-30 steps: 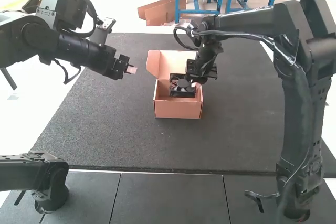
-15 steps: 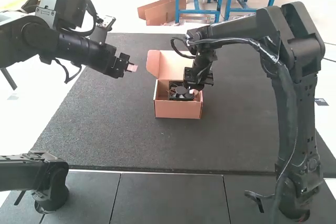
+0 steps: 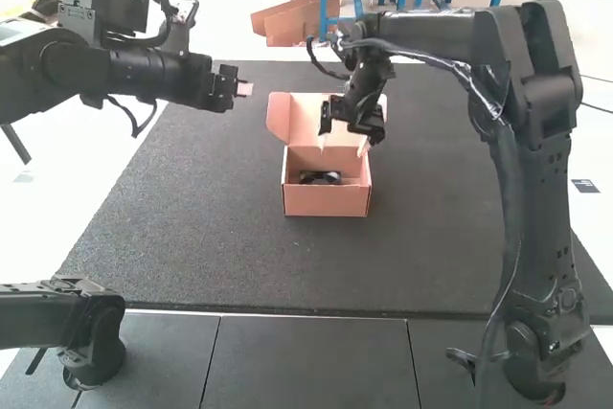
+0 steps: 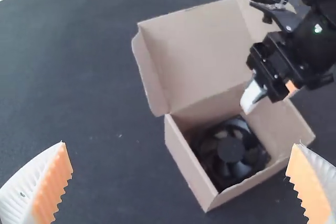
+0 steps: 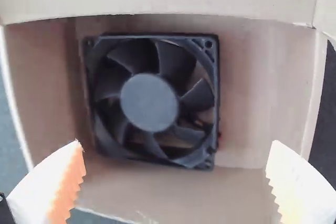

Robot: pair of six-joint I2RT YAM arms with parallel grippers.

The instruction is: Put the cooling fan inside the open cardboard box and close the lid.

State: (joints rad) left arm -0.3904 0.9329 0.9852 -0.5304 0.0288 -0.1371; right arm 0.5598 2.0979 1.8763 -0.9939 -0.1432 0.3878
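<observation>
High view: cooling fan [image 3: 321, 177] lies flat inside cardboard box [image 3: 326, 198], lid [image 3: 292, 120] upright.
Right gripper [image 3: 346, 139]: spread, empty, above the box.
Left gripper [image 3: 239, 90]: spread, well apart, leftward.

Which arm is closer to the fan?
Right. The right end effector hangs above the fan in the box; the left end effector is off to the box's left, apart.

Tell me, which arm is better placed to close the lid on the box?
Probably right: the right end effector hangs open just above the cardboard box, beside the raised lid. The left end effector is farther off to the side.
</observation>
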